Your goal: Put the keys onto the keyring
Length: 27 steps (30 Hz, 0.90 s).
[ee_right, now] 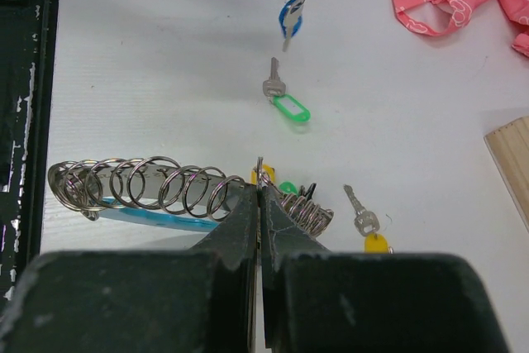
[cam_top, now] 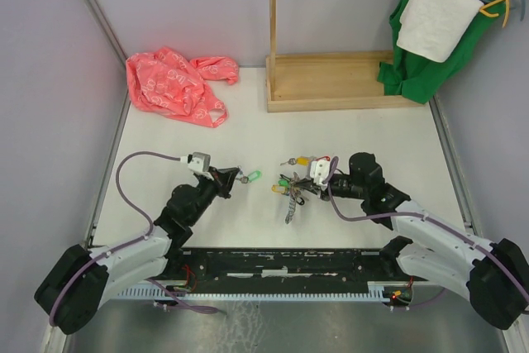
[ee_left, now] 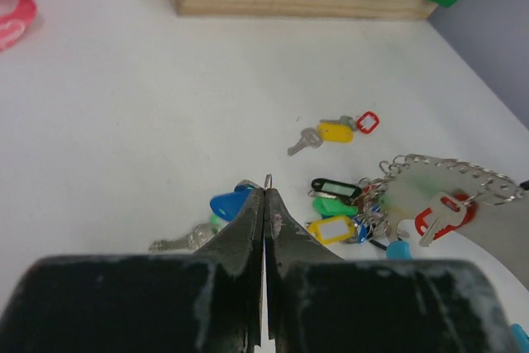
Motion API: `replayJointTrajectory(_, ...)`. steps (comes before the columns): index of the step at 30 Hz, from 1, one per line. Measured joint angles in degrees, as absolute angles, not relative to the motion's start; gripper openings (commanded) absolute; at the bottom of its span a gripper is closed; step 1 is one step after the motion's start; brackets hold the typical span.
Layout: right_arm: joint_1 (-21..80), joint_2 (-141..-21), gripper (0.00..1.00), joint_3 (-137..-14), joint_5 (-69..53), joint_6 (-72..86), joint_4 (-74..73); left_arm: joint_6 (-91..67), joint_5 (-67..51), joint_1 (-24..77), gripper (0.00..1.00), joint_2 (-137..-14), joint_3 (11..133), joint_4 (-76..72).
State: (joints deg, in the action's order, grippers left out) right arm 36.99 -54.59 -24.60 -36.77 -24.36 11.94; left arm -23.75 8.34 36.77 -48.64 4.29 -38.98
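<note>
My left gripper (cam_top: 235, 176) (ee_left: 266, 192) is shut on the small split ring of a blue-tagged key (ee_left: 230, 203), which hangs from its tip just above the table (ee_right: 288, 18). A green-tagged key (ee_right: 287, 106) lies on the table right under it (cam_top: 252, 176). My right gripper (cam_top: 304, 181) (ee_right: 259, 188) is shut on the keyring (ee_right: 140, 188), a coiled metal loop with a light-blue part, hung with several tagged keys (ee_left: 339, 204). A yellow-tagged key (ee_left: 331, 132) and a red tag (ee_left: 367, 121) lie just beyond it.
A pink plastic bag (cam_top: 173, 84) lies at the back left. A wooden stand (cam_top: 331, 80) sits at the back centre. A green cloth and a white towel (cam_top: 434, 14) hang at the back right. A black strip (cam_top: 281, 262) runs along the near edge.
</note>
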Motion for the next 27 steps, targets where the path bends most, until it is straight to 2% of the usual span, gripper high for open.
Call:
replayJointTrajectory(6,37.0,-57.1,0.01,-28.7,-36.9,-24.1,7.8,-14.8,-0.2,36.8,0.03,-56.4,1.8,-60.3)
replayJointTrajectory(12,37.0,-57.6,0.01,-30.9,-37.0,-25.8,4.6,-7.3,-11.2,36.8,0.03,-64.0,1.8,-73.6)
replayJointTrajectory(20,37.8,-58.0,0.01,-31.6,-37.4,-32.6,1.4,-0.1,-27.9,36.8,0.03,-68.7,5.7,-80.2)
replayJointTrajectory(27,39.3,-59.4,0.01,-33.1,-38.2,-41.5,-1.0,7.1,-37.0,37.2,0.03,-69.1,6.9,-80.6)
